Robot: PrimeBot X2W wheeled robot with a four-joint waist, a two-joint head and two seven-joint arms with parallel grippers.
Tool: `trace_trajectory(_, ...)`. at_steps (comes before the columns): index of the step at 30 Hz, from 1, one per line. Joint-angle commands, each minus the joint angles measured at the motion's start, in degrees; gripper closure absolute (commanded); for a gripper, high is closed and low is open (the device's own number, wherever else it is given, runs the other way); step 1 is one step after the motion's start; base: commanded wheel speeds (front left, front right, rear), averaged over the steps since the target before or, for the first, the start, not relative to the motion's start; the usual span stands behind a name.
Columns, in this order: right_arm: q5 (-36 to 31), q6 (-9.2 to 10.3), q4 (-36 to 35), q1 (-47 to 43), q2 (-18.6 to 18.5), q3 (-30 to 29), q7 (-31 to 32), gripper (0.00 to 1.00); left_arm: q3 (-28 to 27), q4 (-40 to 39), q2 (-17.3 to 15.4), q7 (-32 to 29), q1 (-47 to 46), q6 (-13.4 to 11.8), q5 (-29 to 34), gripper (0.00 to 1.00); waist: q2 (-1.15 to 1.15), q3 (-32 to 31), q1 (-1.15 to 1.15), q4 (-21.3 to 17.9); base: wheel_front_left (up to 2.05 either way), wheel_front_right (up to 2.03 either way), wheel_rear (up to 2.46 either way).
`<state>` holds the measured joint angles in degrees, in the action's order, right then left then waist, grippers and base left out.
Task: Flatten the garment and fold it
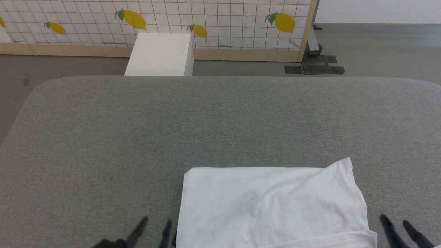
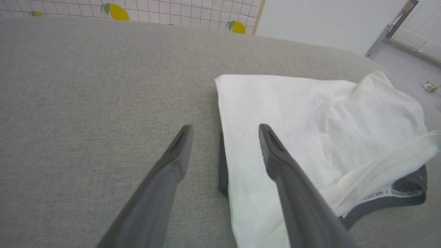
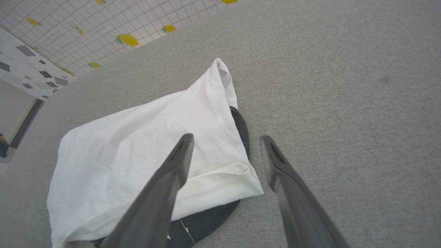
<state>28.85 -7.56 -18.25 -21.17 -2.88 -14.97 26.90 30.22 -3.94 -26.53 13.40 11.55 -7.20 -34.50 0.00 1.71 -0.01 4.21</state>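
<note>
we see the garment (image 1: 272, 203) lying folded into a rough white rectangle on the grey cloth-covered surface (image 1: 206, 120), close to the near edge and somewhat toward the right edge, well apart from the far edge and from both far corners. its far fold runs nearly parallel to the far edge, except at the right end, where one corner of cloth stands up in a small peak. in the wrist views dark fabric (image 2: 379, 203) peeks out from under the white layer along its near side, with a pale strip bearing small print that we cannot read.

our left gripper (image 1: 156, 220) sits at the near edge just beside the garment's left side. its two fingers are spread wide with nothing between them; in the left wrist view one finger is over bare surface and the other over the white cloth. we cannot tell whether either touches.

our right gripper (image 1: 394, 220) sits at the near edge just beside the garment's right side, fingers likewise spread and gripping nothing; in its wrist view the garment's near right corner lies under the gap.

beyond the far edge stand a white box (image 1: 160, 53) and a lemon-print screen (image 1: 224, 20) on the grey floor (image 1: 379, 51).
</note>
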Motion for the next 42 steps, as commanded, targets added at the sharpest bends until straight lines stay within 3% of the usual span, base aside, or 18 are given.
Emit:
trace_trajectory(1,0.3,0.08,-1.2,0.4,0.0,-0.7,0.3,0.0,-1.9,-1.6,0.7,0.8,0.2,-1.0,-0.2,0.0,0.0,-0.2,0.01,0.1,0.0,0.0,0.0)
trace_trajectory(6,-3.2,0.08,-1.7,3.4,-0.2,-3.7,1.5,0.0,-10.4,-10.0,4.3,1.6,-0.9,-5.9,5.9,0.0,0.0,-0.7,0.01,0.6,0.0,0.0,0.0)
trace_trajectory(11,-7.1,0.08,2.5,7.1,-0.2,-3.8,4.6,0.0,-13.9,-15.0,7.6,1.6,-0.7,-7.0,13.5,0.0,0.0,0.1,0.01,1.3,0.0,0.0,0.0)
trace_trajectory(29,-11.6,0.08,23.8,15.3,-1.1,0.6,4.5,0.0,-15.9,-13.8,12.6,1.6,-1.0,-3.4,19.4,0.0,0.0,4.9,0.01,5.4,0.0,0.0,0.0)
trace_trajectory(30,-11.2,0.08,24.7,15.7,-1.0,0.7,4.6,0.53,-16.1,-13.7,12.7,1.6,-1.1,-3.2,19.4,0.0,0.0,5.0,0.01,5.4,0.0,0.0,0.0)
trace_trajectory(31,-10.8,0.08,25.3,16.0,-1.0,0.7,4.6,0.71,-16.2,-13.6,12.9,1.6,-1.2,-3.0,19.4,0.0,0.0,5.1,0.01,5.5,0.0,0.0,0.0)
trace_trajectory(32,-10.4,0.08,26.0,16.4,-0.9,0.9,4.9,1.0,-16.3,-13.5,13.0,1.6,-1.3,-2.9,19.4,0.0,0.0,5.2,0.01,5.5,0.0,0.0,0.0)
trace_trajectory(37,-9.4,0.08,27.6,18.2,-0.5,-0.2,3.0,1.0,-16.8,-12.7,13.6,1.6,-1.6,-2.2,19.5,0.0,0.0,4.9,0.01,4.9,0.0,0.0,0.0)
trace_trajectory(42,-10.1,0.08,27.6,20.0,-1.2,-6.1,0.6,1.0,-17.3,-12.2,14.0,1.6,-1.0,-1.8,19.5,0.0,0.0,3.7,0.01,3.8,0.0,0.0,0.0)
